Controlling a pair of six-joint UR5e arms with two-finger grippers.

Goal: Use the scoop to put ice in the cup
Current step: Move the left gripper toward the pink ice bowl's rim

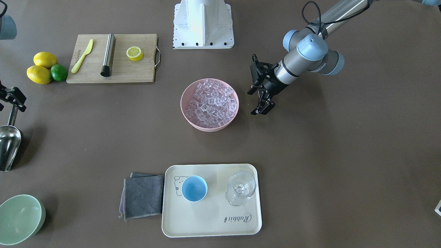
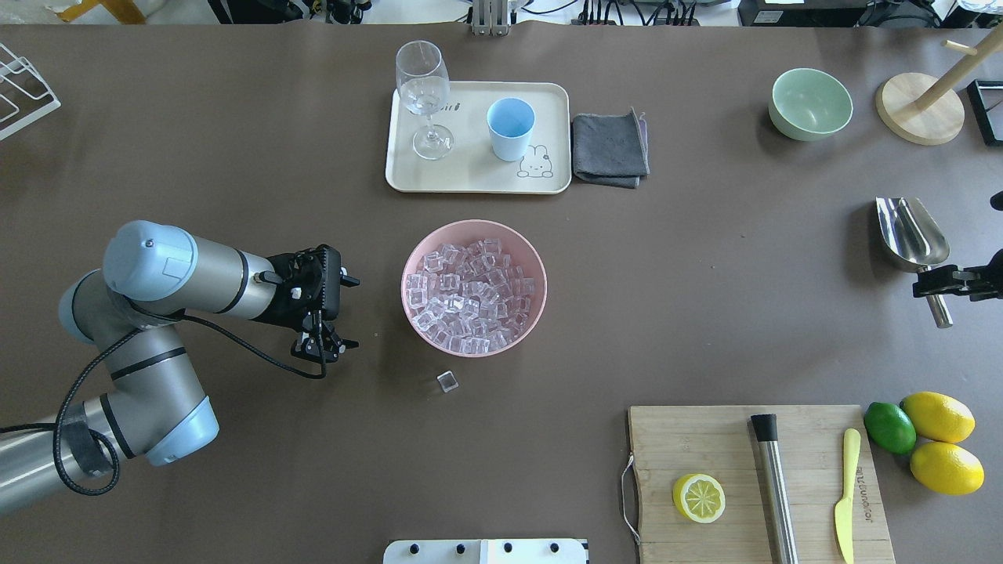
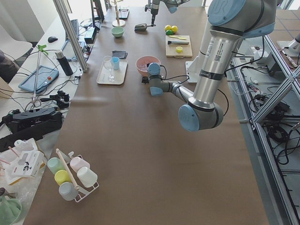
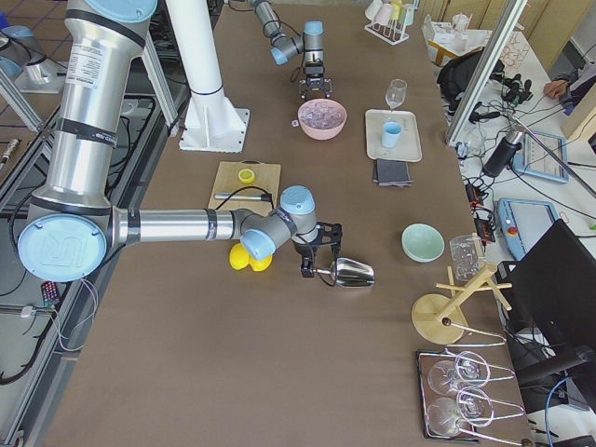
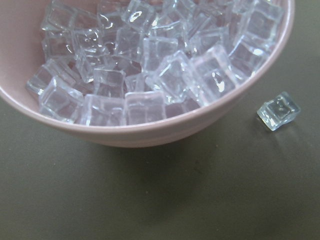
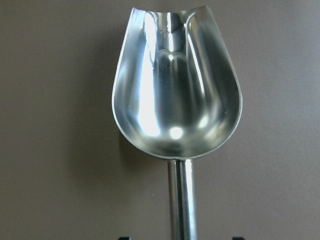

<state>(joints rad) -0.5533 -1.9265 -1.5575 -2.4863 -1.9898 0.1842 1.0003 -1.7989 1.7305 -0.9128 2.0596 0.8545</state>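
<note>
Seen from overhead, the ice (image 2: 470, 301) is heaped in a pink bowl (image 2: 473, 229) at mid-table, and one loose cube (image 2: 447, 381) lies on the tabletop at the bowl's 7 o'clock, just clear of its wall. The left gripper (image 2: 351, 312) hovers near the bowl's 9 o'clock with its jaws spread and nothing between them. Its wrist camera looks down on the bowl's near wall and the stray cube.

Well away at the bowl's 3 o'clock, the right gripper (image 2: 944, 283) is closing on the straight handle of the scoop (image 2: 909, 231). The trough mouth points toward 12 o'clock and the handle toward 6. The right wrist view shows the trough as bare, shiny metal over the brown table.

The cup (image 2: 510, 128) stands upright on a cream tray (image 2: 470, 176) at the bowl's 12 o'clock, with a wine glass (image 2: 423, 94) at the cup's 9 o'clock on the same tray. A grey cloth (image 2: 610, 149) lies just beside the tray at its 3 o'clock, and a green bowl (image 2: 811, 102) sits farther out that way. A cutting board (image 2: 705, 439) lies at the pink bowl's 5 o'clock.
</note>
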